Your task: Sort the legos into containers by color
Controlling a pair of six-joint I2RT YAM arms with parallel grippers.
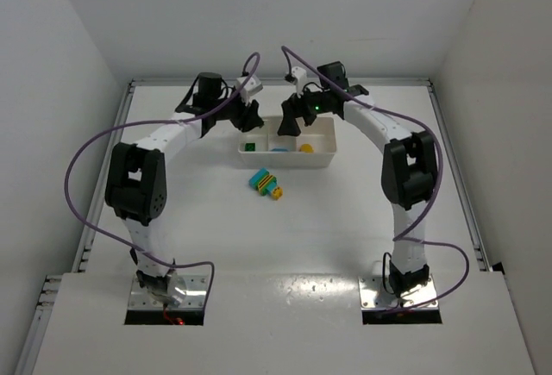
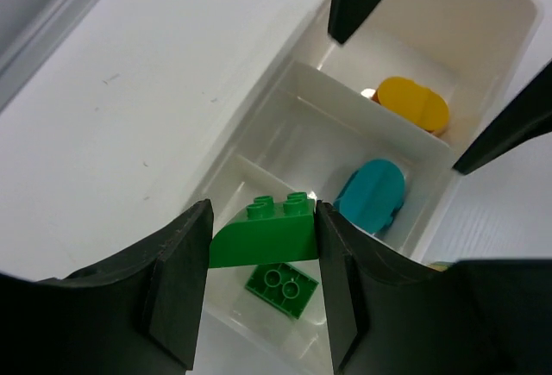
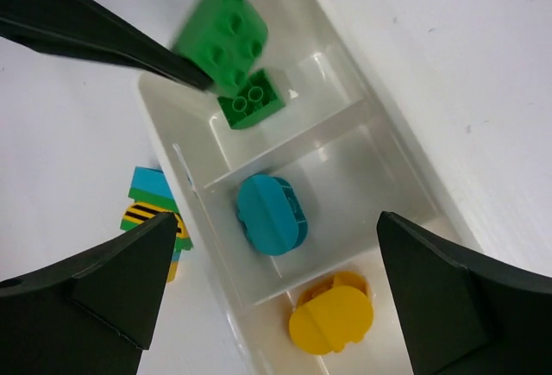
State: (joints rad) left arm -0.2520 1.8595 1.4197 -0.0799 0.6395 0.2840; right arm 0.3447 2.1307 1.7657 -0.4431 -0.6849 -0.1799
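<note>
My left gripper [image 2: 263,220] is shut on a green lego brick [image 2: 263,237] and holds it over the left compartment of the white tray [image 1: 285,162]. Under it a second green brick [image 2: 282,288] lies upside down in that compartment. A cyan piece [image 3: 272,214] rests in the middle compartment and a yellow piece [image 3: 332,315] in the right one. My right gripper [image 3: 276,228] hangs wide open above the middle and right compartments with nothing between its fingers. A clump of cyan, green and yellow legos [image 1: 266,184] lies on the table in front of the tray.
Both arms arch in over the tray from either side, their grippers [image 1: 252,121] [image 1: 296,123] close together above it. White walls enclose the table on the left, back and right.
</note>
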